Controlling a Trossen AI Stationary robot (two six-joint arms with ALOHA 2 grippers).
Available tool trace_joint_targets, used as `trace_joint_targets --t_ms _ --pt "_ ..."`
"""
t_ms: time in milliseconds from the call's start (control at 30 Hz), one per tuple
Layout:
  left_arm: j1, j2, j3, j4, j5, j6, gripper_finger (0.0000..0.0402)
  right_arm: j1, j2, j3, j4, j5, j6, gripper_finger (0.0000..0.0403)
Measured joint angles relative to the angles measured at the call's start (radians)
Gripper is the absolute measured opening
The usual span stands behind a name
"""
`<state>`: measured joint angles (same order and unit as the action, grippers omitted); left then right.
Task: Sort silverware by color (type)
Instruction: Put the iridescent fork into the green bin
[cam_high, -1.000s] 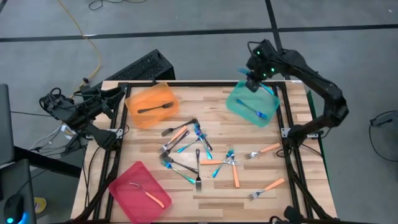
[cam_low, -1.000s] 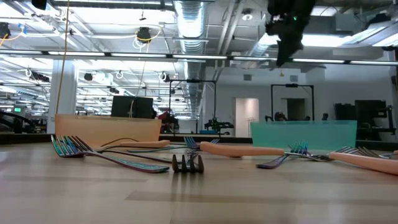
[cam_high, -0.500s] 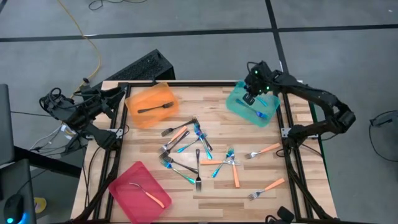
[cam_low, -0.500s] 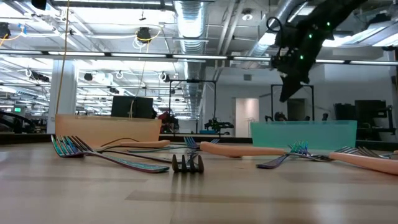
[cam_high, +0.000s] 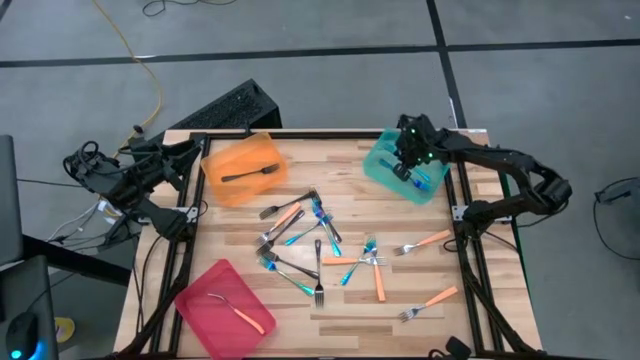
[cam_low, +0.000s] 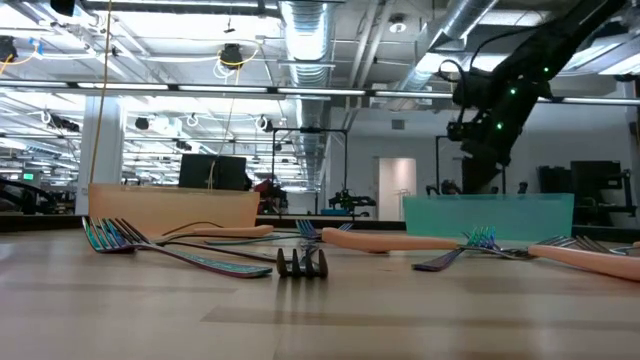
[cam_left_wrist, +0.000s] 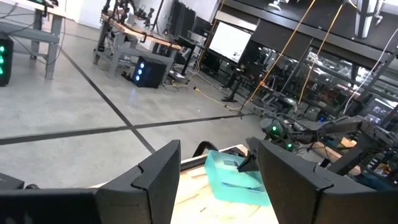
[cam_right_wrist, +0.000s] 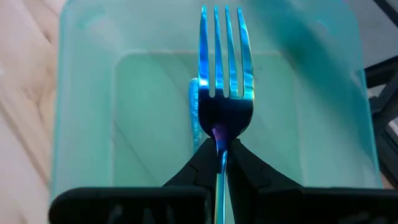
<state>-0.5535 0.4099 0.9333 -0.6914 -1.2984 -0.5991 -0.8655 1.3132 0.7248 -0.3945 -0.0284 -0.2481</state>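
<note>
Over teal tray (cam_high: 405, 168) at table's far right corner: right gripper (cam_high: 406, 166) clamped on blue fork (cam_right_wrist: 224, 87), tines pointing ahead, another blue fork beneath; left gripper (cam_left_wrist: 217, 180) parked off left edge, spread.

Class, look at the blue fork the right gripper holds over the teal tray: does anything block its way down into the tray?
Nothing visible does. The right gripper holds the blue fork directly above the teal tray, where only another blue fork lies.
</note>
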Motion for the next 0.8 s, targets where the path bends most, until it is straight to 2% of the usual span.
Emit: trace_joint_targets --t_ms 200,600,800 --pt "0.000 0.000 0.000 -0.002 0.000 0.000 0.0197 -0.028 0.006 -0.061 0.062 -0.004 -0.019 0.0042" --pt "0.000 0.000 0.000 -0.001 0.000 0.000 0.0197 -0.047 0.159 -0.065 0.101 -0.029 -0.079 0.0042" --pt "0.000 0.000 0.000 0.000 0.000 -0.006 0.0197 -0.022 0.182 -0.065 0.113 -0.029 -0.071 0.0042"
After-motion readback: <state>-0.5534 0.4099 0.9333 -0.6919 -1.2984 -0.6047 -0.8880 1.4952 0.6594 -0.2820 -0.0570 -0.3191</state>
